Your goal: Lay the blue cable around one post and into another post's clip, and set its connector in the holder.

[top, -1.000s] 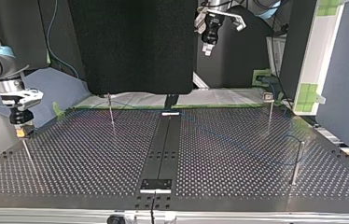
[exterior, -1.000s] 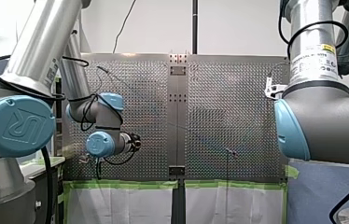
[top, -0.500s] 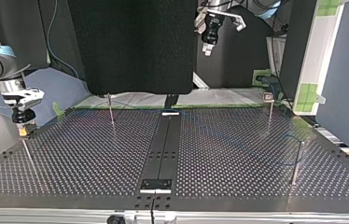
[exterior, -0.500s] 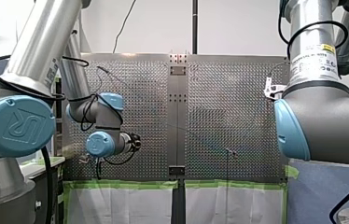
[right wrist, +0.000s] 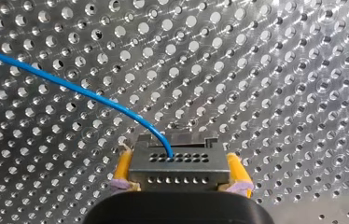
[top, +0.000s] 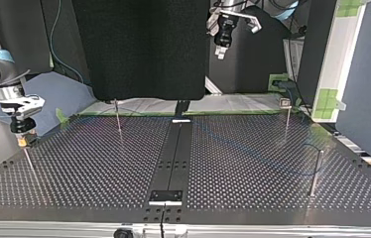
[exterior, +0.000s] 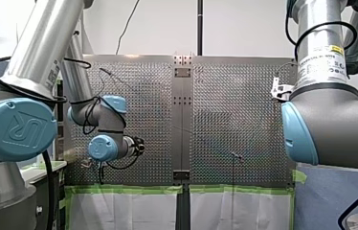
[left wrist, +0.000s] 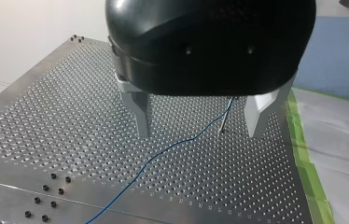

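Note:
My right gripper (right wrist: 179, 161) is shut on a dark grey connector (right wrist: 179, 169), held between its yellow pads (right wrist: 122, 163) just above the perforated plate (right wrist: 280, 70). The blue cable (right wrist: 70, 86) leaves the connector's top and arcs away over the holes. In the top view my right gripper (top: 22, 141) hangs at the left edge, over a thin post (top: 30, 166). My left gripper (left wrist: 198, 133) is open and empty, high above the plate (left wrist: 46, 121), with the cable (left wrist: 163, 151) lying below it and running to a thin post (left wrist: 222, 126). The top view shows it raised at the back (top: 219, 53).
Slim posts stand on the plate: one at the back left (top: 117, 116), one with a small head at the back right (top: 286, 116), one at the front right (top: 315, 173). A dark centre strip (top: 173, 153) divides the plate. Green tape (left wrist: 303, 154) lines its edge.
In the top view my right gripper with the connector has shifted slightly to the left. My left arm has not moved.

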### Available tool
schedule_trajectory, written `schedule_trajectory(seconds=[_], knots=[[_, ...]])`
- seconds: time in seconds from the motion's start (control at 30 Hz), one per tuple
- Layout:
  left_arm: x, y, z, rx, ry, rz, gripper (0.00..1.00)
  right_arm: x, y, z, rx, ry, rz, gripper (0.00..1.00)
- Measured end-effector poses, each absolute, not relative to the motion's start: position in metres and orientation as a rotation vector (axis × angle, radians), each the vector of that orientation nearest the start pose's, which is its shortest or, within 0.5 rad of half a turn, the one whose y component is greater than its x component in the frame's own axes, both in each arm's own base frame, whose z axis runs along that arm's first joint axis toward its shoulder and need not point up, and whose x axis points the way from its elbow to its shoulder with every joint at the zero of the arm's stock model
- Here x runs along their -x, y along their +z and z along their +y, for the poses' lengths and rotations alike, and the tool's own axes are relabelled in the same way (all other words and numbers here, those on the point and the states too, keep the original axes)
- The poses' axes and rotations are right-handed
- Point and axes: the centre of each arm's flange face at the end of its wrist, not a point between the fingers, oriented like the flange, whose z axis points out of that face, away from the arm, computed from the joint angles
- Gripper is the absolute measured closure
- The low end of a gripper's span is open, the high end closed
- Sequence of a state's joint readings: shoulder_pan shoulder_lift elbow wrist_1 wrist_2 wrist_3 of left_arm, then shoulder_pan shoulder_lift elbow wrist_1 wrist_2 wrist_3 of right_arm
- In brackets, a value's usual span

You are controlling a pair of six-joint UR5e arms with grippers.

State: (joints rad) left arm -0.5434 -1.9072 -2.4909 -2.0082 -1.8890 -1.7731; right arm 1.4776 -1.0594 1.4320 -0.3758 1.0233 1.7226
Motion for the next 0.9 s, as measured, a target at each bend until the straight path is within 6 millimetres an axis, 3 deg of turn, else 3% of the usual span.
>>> schedule_trajectory(seconds=[0.9], knots=[[-0.2428,0.0801,-0.2629,-0.045,-0.283,1.695,0.01,-0.1224,0.2879,-0.6742,-1.533,1.612,-1.003,1.00]])
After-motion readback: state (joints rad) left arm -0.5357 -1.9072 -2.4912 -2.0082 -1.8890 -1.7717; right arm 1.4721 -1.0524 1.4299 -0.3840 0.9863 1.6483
